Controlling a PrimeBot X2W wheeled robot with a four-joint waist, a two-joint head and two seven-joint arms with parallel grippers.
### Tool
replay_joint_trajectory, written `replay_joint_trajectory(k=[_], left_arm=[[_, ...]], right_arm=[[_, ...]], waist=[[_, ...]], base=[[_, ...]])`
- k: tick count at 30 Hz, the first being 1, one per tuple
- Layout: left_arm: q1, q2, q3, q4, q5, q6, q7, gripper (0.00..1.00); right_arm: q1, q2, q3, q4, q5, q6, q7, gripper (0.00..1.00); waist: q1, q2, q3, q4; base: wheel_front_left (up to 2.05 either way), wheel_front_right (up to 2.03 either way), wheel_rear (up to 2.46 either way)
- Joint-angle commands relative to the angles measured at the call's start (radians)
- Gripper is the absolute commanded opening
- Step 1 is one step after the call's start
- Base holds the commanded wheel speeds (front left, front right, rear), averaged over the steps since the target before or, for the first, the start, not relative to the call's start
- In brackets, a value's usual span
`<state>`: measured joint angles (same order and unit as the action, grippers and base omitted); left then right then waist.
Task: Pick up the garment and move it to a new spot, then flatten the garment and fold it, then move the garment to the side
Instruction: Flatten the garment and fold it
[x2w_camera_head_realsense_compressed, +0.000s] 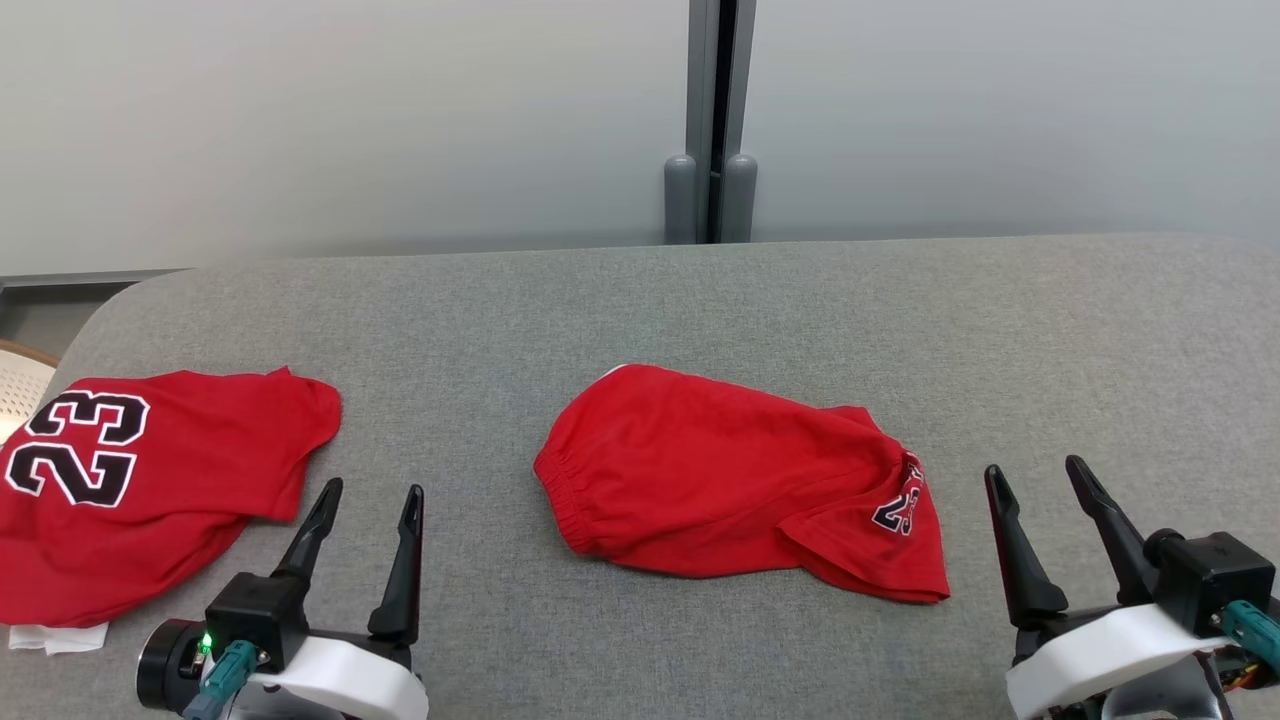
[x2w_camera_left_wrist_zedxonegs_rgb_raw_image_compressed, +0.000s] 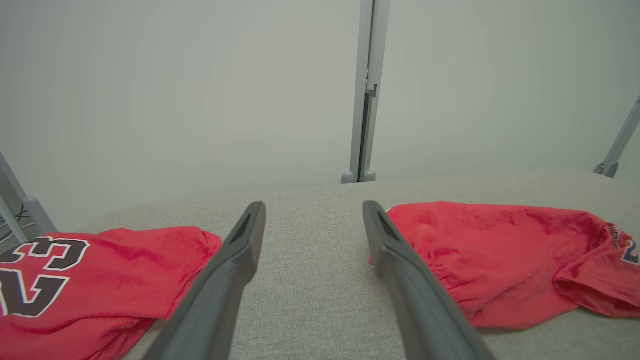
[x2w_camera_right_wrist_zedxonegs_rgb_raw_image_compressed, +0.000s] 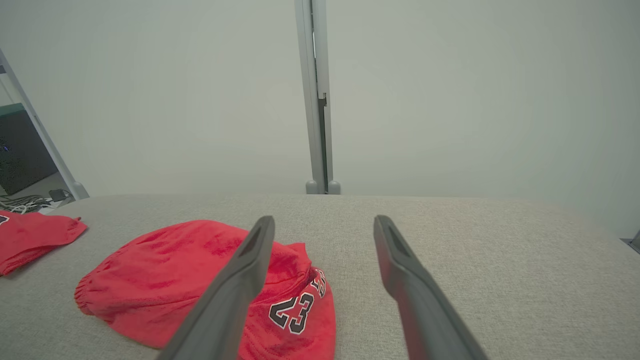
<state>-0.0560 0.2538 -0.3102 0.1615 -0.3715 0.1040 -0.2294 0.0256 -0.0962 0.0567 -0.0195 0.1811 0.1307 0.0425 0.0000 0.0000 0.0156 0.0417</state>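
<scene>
Red shorts (x2w_camera_head_realsense_compressed: 730, 480) with an elastic waistband and a black "23" lie crumpled in the middle of the grey table (x2w_camera_head_realsense_compressed: 700, 300); they also show in the left wrist view (x2w_camera_left_wrist_zedxonegs_rgb_raw_image_compressed: 490, 260) and the right wrist view (x2w_camera_right_wrist_zedxonegs_rgb_raw_image_compressed: 175, 280). My left gripper (x2w_camera_head_realsense_compressed: 370, 490) stands open near the front edge, left of the shorts, with nothing between its fingers (x2w_camera_left_wrist_zedxonegs_rgb_raw_image_compressed: 240, 250). To the right of the shorts, my right gripper (x2w_camera_head_realsense_compressed: 1035, 470) is open and holds nothing; one of its fingers (x2w_camera_right_wrist_zedxonegs_rgb_raw_image_compressed: 250, 260) overlaps the shorts in its wrist view.
A red jersey (x2w_camera_head_realsense_compressed: 140, 480) with a large "23" lies at the table's left end, also seen as red cloth (x2w_camera_left_wrist_zedxonegs_rgb_raw_image_compressed: 100, 270) beside my left fingers. A grey post (x2w_camera_head_realsense_compressed: 712, 120) rises behind the table against a pale wall.
</scene>
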Motion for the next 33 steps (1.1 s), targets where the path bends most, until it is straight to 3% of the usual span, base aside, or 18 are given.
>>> replay_joint_trajectory(k=[1, 20, 27, 33], left_arm=[[0.012, 0.009, 0.0, -0.005, -0.005, 0.005, 0.001, 1.0], [0.003, 0.019, -0.009, -0.02, -0.013, 0.018, 0.01, 1.0], [-0.043, 0.009, -0.016, -0.033, -0.003, 0.014, -0.001, 1.0], [-0.091, -0.006, -0.022, -0.018, -0.001, 0.003, -0.013, 1.0]], right_arm=[[0.013, -0.001, 0.003, -0.011, -0.005, 0.0, 0.005, 1.0], [0.003, 0.001, 0.015, -0.019, -0.019, 0.0, 0.028, 1.0], [-0.048, -0.079, 0.196, 0.062, -0.012, 0.0, 0.091, 1.0], [-0.092, -0.1, 0.269, 0.187, 0.002, 0.0, 0.089, 1.0]], waist=[[0.0, 0.0, -0.002, -0.001], [0.0, 0.0, 0.007, 0.003], [0.0, 0.0, 0.088, 0.018], [0.0, 0.0, 0.15, 0.045]], base=[[0.0, 0.0, 0.0], [0.0, 0.0, 0.0], [0.0, 0.0, 0.0], [0.0, 0.0, 0.0]])
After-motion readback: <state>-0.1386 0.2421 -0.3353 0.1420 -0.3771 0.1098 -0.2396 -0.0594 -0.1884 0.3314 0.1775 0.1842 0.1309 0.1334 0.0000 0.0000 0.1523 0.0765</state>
